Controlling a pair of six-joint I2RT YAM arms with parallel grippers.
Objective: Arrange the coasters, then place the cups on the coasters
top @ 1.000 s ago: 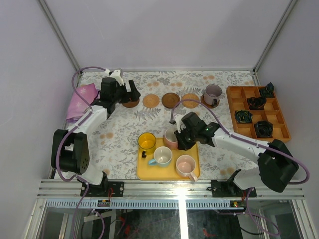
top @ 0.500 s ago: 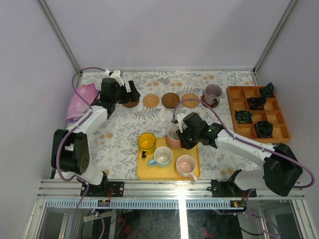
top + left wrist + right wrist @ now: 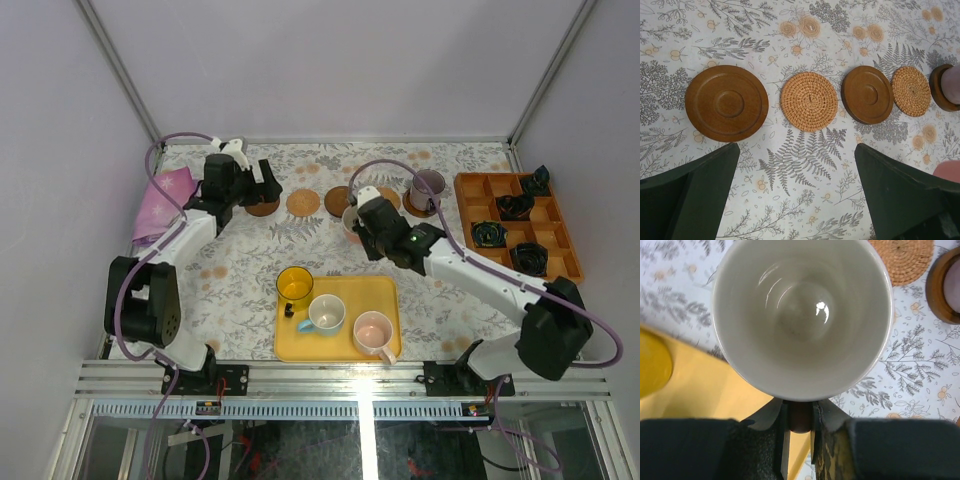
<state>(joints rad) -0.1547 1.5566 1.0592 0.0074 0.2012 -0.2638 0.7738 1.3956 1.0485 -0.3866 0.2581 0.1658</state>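
Observation:
Five coasters lie in a row at the far side: dark brown [image 3: 726,102], tan woven [image 3: 809,101], dark brown [image 3: 867,94], tan [image 3: 910,91], and a dark one [image 3: 418,207] under the purple-grey cup [image 3: 428,185]. My left gripper [image 3: 796,150] hangs open just short of the left coasters, holding nothing. My right gripper [image 3: 801,417] is shut on the handle of a pink cup [image 3: 801,315], white inside, which hangs above the table near the middle dark coaster [image 3: 338,196]. The yellow cup [image 3: 294,284], light blue cup [image 3: 325,313] and another pink cup [image 3: 374,330] stand on the yellow tray [image 3: 345,292].
An orange compartment tray [image 3: 470,212] with dark small items sits at the far right. A pink cloth [image 3: 160,200] lies at the far left. Grey walls close in the table's sides and back.
My right gripper has lifted the pink cup off the yellow tray and carried it away from me toward the coaster row. The left arm has stayed put.

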